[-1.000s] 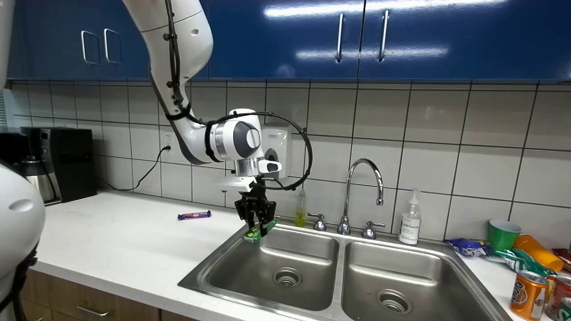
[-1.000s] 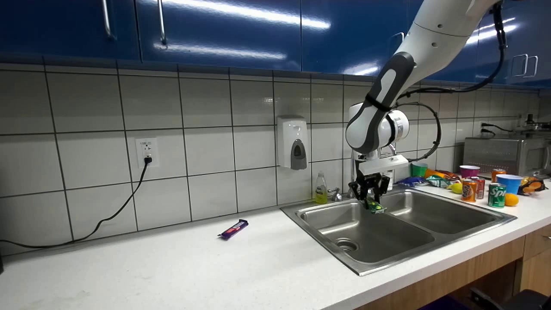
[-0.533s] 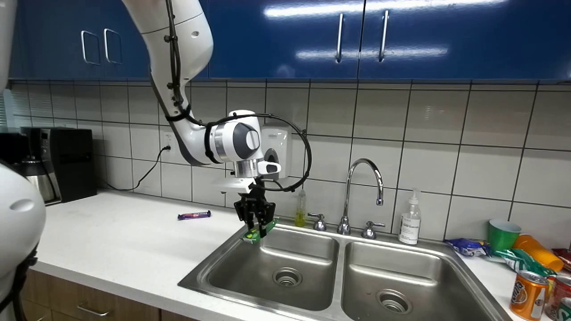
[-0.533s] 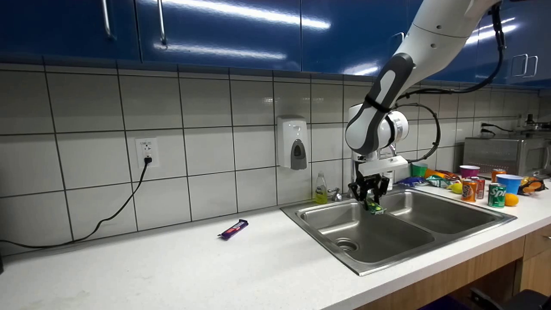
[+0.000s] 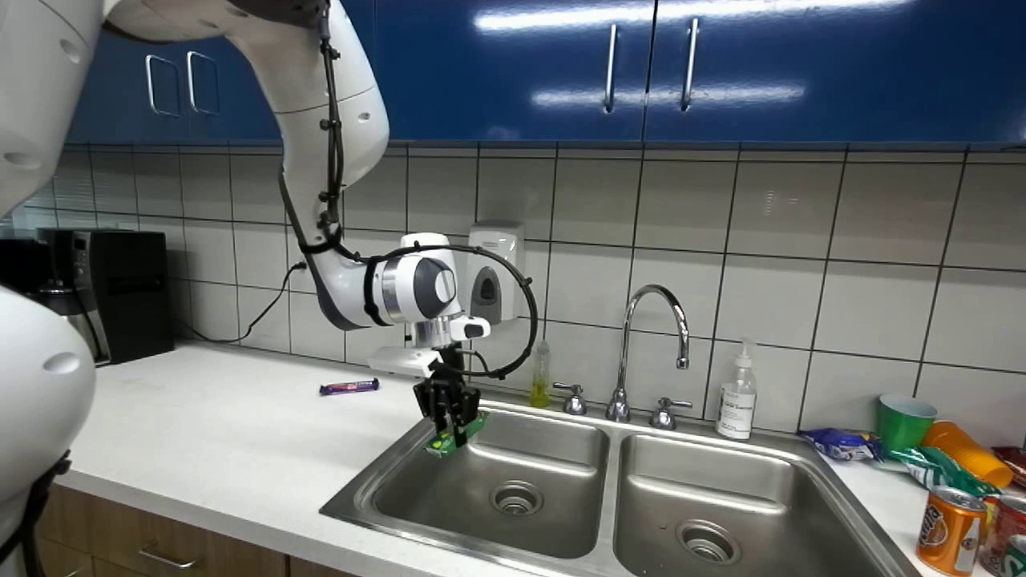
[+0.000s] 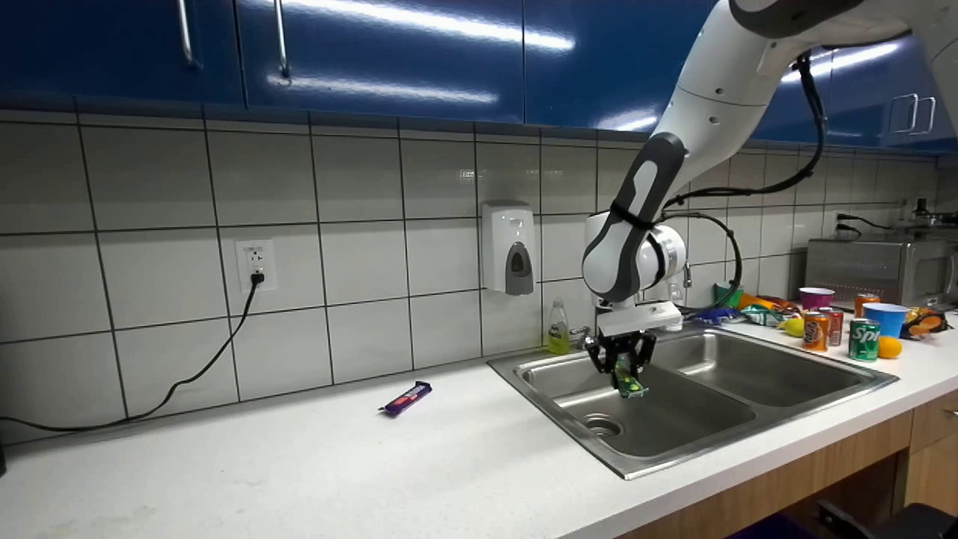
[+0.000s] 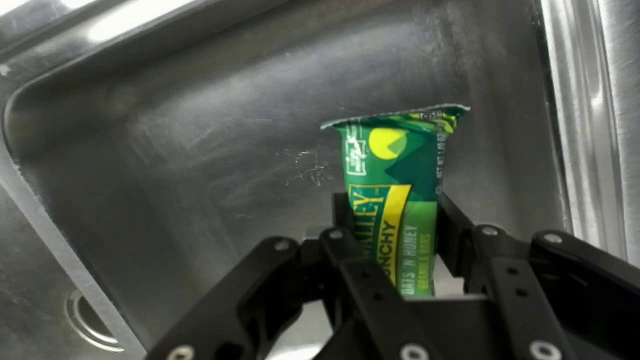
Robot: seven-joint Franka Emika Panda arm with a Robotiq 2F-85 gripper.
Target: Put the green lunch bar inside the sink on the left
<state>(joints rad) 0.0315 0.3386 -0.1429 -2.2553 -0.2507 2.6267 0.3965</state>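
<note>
The green lunch bar [image 7: 395, 155], in a green wrapper with a yellow stripe, is held between the two black fingers of my gripper [image 7: 392, 215] in the wrist view. Its lower part is hidden by the fingers. In both exterior views the gripper [image 5: 449, 437] [image 6: 626, 372] points down with the bar [image 5: 440, 445] [image 6: 629, 386] in it. The bar appears above the left sink basin [image 5: 461, 513] [image 6: 681, 423], near its back left corner in an exterior view. The basin floor [image 7: 225, 125] fills much of the wrist view behind the bar.
The right basin [image 5: 669, 497] lies beside the left one. The faucet [image 5: 622, 353] stands behind. A yellow soap bottle [image 5: 540, 378] and a pump bottle [image 5: 737, 405] stand at the back. A purple bar [image 5: 349, 388] lies on the counter. Cans [image 5: 951, 533] and cups stand to the right.
My gripper has moved down and to the left in both exterior views, carrying the green bar with it. Most of this motion is in the last half second.
</note>
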